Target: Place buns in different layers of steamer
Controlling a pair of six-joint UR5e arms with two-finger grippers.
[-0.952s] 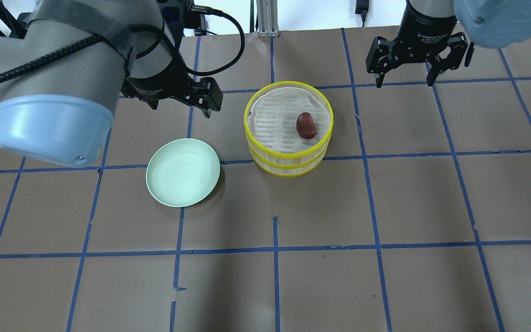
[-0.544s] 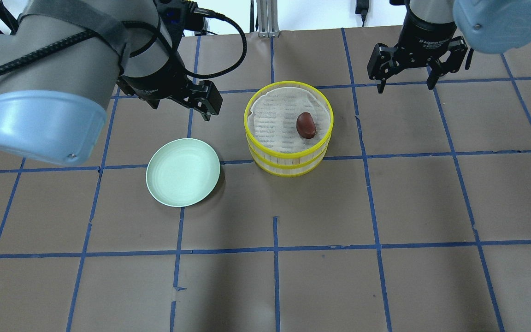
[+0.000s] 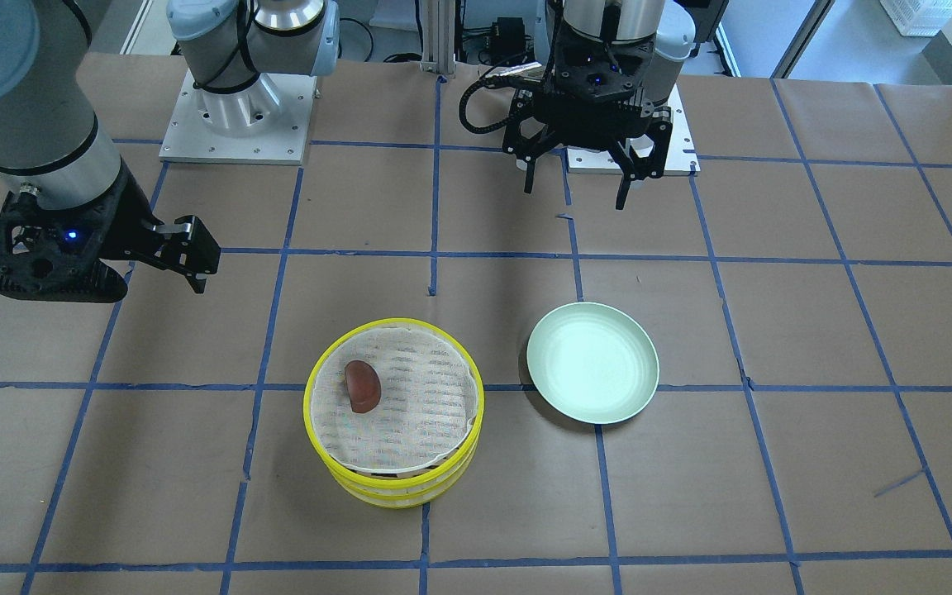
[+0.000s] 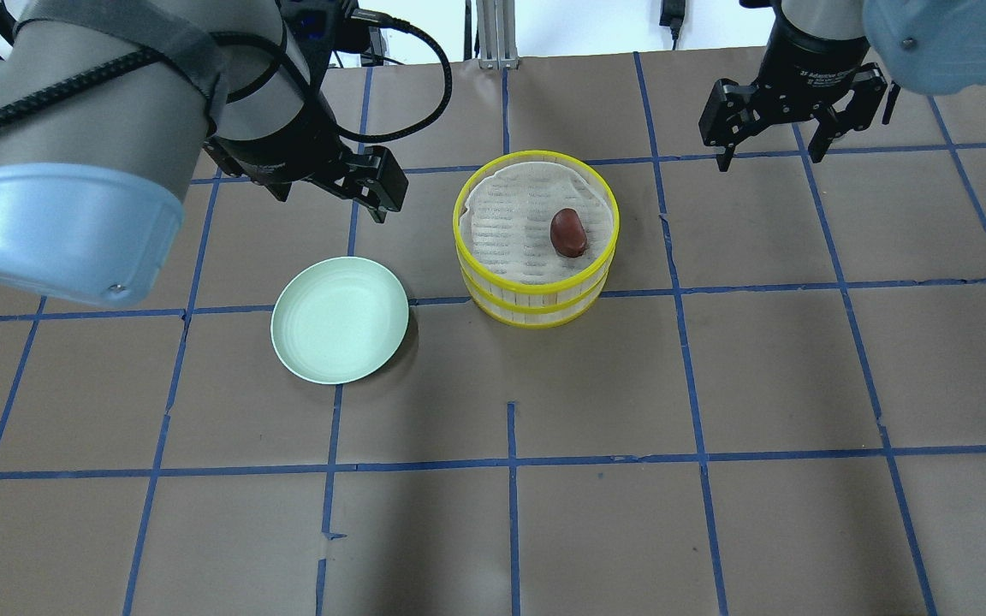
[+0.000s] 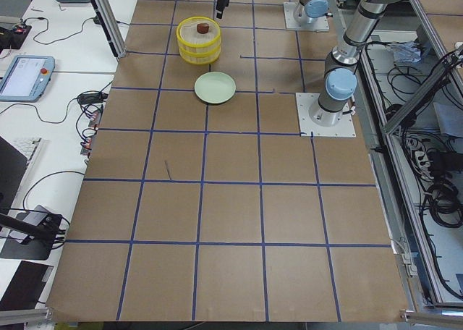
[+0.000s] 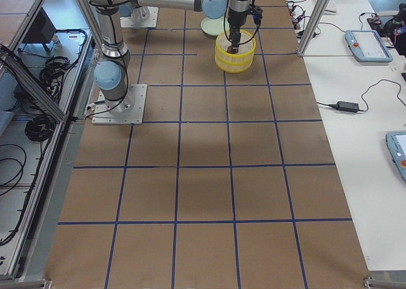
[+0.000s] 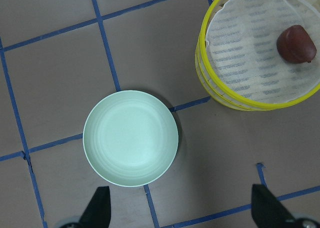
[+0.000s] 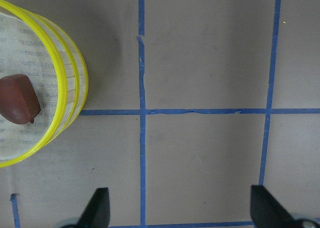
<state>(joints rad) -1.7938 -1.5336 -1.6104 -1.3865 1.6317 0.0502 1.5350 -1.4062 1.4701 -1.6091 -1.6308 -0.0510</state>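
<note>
Two steamer layers (image 4: 534, 291) with yellow rims are stacked at the table's middle. The dark reddish-brown bun (image 4: 568, 233) lies on the top layer's cloth liner; it also shows in the front view (image 3: 363, 386) and both wrist views (image 7: 296, 44) (image 8: 18, 99). The white bun is out of view. My left gripper (image 4: 330, 192) is open and empty, up above the table behind the green bowl. My right gripper (image 4: 770, 156) is open and empty, up to the right of the steamer stack (image 8: 65, 83).
A pale green bowl (image 4: 340, 319) sits empty left of the stack, also in the left wrist view (image 7: 130, 138). Brown paper with blue tape lines covers the table. Both arm bases stand at the robot's edge of the table.
The right gripper has drifted a little to the right, away from the stack. The left arm has risen slightly. Steamer, bun and bowl have not moved.
</note>
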